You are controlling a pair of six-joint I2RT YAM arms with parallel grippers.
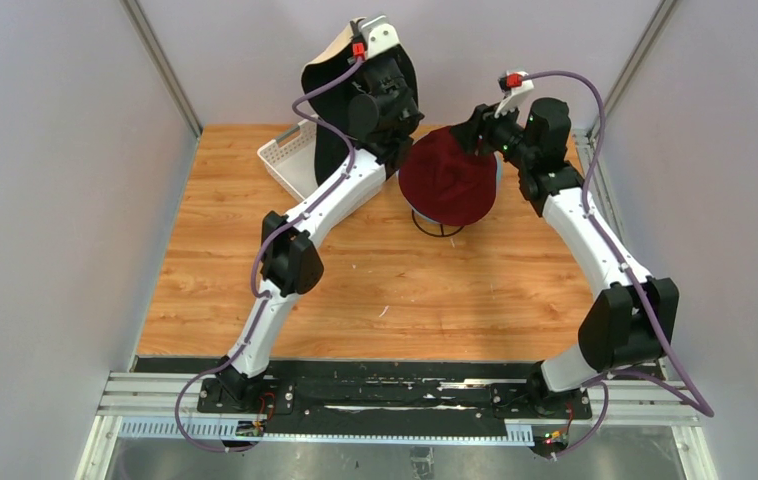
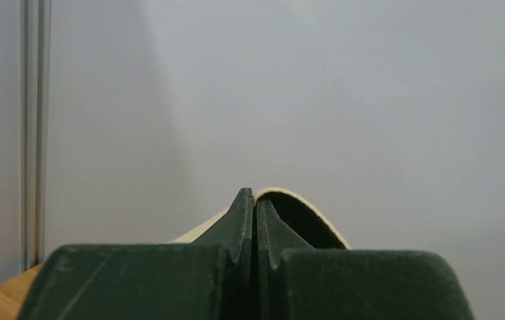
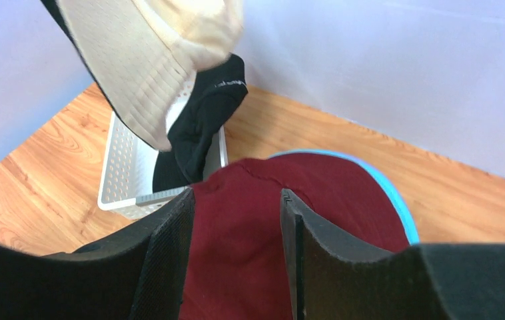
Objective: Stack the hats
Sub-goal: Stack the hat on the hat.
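In the right wrist view the right tool (image 3: 236, 195) fills the bottom of the frame, its two fingers standing apart and holding nothing. The red hat (image 3: 343, 200) lies in the gap and spreads to the lower right. From this angle I cannot tell whether the pads touch the cloth. A blue brim (image 3: 402, 210) curves out from under the red hat at its right edge. At centre left sits the white basket (image 3: 120, 167), and above it, in the upper left, hangs the beige hat (image 3: 150, 60). The black hat (image 3: 203, 113) lies behind the beige one in the basket.

In the left wrist view the left tool (image 2: 254, 197) is closed, pinching the beige hat's brim at bottom centre against the grey wall.

From above, the red hat sits just right of upper centre on a black wire stand (image 1: 438, 228) on the wooden surface (image 1: 405, 290). The beige hat is held high at top centre, the basket just below and to its left.
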